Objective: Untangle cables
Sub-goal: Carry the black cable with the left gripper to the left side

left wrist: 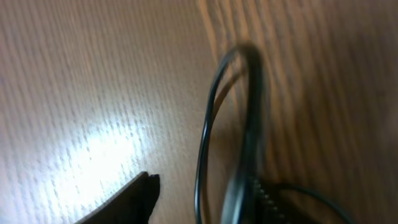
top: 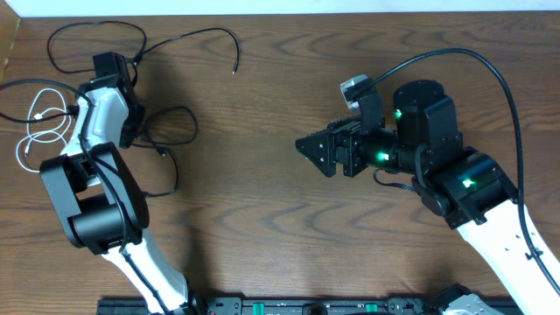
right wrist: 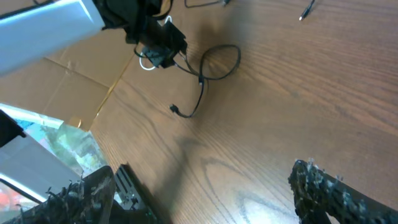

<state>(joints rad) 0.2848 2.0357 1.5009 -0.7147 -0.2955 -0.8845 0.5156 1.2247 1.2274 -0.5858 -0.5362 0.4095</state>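
1. Blurred thin black cable (left wrist: 252, 93) loops beside the left hand (top: 112, 70); its grip I cannot tell.
2. Right hand (top: 311, 150) hangs spread wide, empty, above brown wooden bench (top: 262, 227).
3. Thin white cable (top: 23, 147) lies far left.

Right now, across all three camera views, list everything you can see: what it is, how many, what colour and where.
table: one, brown wood, under everything
upper black cable: one, black, top left in the overhead view, plug end trailing right
lower black cable: one, black, looped by the left gripper
white cable: one, white, far left of the table
cardboard: one sheet, tan, beyond the table edge
left gripper: one, black, above the cables
right gripper: one, black, open, empty, right of centre
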